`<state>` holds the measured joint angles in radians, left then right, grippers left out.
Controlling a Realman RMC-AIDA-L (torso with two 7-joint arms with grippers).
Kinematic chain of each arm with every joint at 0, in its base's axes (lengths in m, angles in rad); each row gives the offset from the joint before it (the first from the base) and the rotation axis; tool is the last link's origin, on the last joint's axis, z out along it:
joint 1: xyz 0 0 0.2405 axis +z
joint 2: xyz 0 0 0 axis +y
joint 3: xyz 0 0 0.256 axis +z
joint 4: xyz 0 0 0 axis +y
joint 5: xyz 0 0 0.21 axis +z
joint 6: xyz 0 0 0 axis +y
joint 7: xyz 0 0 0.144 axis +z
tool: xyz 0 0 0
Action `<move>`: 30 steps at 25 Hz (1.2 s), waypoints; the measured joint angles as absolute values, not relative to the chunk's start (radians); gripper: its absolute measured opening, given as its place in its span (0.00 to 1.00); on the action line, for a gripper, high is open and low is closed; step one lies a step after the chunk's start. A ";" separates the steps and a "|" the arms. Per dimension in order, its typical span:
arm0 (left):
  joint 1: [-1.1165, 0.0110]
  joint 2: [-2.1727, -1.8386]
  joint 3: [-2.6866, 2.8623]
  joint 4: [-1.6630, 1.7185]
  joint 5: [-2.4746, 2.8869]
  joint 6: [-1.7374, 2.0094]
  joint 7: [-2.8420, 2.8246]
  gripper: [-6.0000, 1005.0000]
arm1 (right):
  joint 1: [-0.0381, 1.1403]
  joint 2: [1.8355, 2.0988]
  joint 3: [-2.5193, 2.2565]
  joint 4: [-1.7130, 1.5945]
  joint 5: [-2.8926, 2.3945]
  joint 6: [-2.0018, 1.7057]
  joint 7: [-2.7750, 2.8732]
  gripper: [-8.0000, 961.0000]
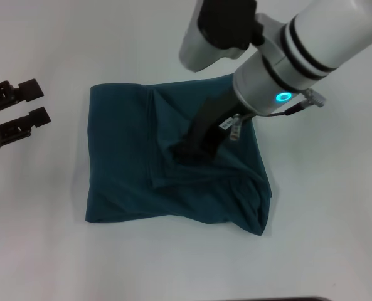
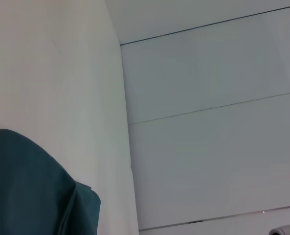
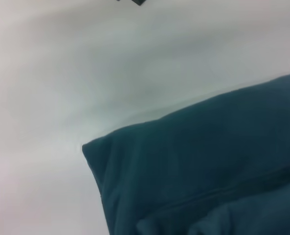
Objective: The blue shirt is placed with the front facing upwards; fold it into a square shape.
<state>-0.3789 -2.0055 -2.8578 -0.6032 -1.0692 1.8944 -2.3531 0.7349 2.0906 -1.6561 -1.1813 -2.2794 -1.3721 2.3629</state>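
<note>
White arm segments with black bands and a glowing cyan ring fill the upper right of the head view: the right arm [image 1: 280,63] reaches down and toward the middle of the scene, and its dark wrist part ends over the cloth. Right gripper [image 1: 187,150] is down on the centre of the blue shirt [image 1: 129,169], its tip sunk among the folds where the fabric bunches around it; whether its fingers are apart or pinched on cloth cannot be told, since the arm and the creases hide them. Lying on the white table [image 1: 336,226], the shirt is already gathered into a rough, uneven rectangle, with a fairly straight left edge, a vertical fold ridge left of centre, and a looser, rumpled lobe at the lower right corner. No lettering shows on the exposed surface. Left gripper [image 1: 30,104] rests at the left edge of the head view, well apart from the shirt, with its two dark fingers [image 1: 32,89] parted and nothing between them. Seen from the left wrist, one rounded corner of the shirt [image 2: 32,191] lies on the table beside pale wall panels. Seen from the right wrist, a folded shirt corner [image 3: 193,166] with a seam line fills the frame against the bare table surface [image 3: 86,63].
</note>
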 joint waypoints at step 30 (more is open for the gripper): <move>-0.379 -2.008 -2.853 -0.603 -1.069 1.891 -2.353 0.73 | 0.645 2.088 -1.326 -1.192 -2.396 -1.407 2.449 0.13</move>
